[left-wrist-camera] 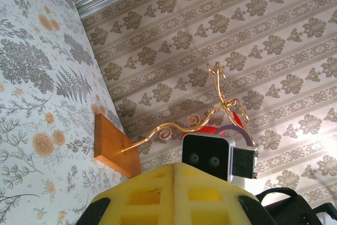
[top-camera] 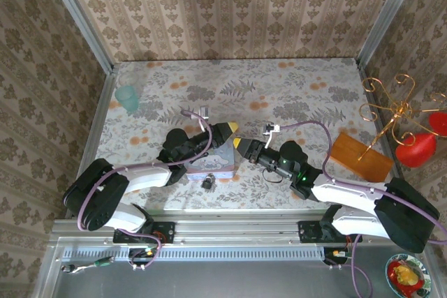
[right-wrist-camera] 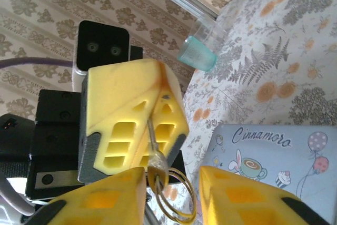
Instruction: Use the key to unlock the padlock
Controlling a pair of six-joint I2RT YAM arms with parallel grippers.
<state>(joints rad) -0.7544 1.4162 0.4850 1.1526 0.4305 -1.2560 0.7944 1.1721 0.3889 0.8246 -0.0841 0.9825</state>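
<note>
The padlock [top-camera: 208,182] lay on the floral table [top-camera: 300,102] in the lower middle of the top view, just below the pale blue tin [top-camera: 209,163] and apart from both grippers. Too small there to show its keyhole, it looked like a rigid, smooth metal block, probably dense for its size and likely to skid or spin if pushed. The best hold would probably be across the flat sides of its dark body, leaving the shackle and keyway free.

The key [right-wrist-camera: 153,143] was thin, stiff and probably slippery. It would likely twist in a loose pinch, so a grip near its head seemed safest.

The left arm reached in from the lower left over the tin. The left gripper [top-camera: 229,128] was pressed together on the key's shaft, with a key ring [right-wrist-camera: 176,204] hanging from the key's free end. In the left wrist view its yellow fingers [left-wrist-camera: 152,193] met with no gap.

The right arm came in from the lower right, tip to tip with the left. The right gripper [right-wrist-camera: 171,178] was spread, 1 finger on each side of the ring, gripping nothing.
</note>
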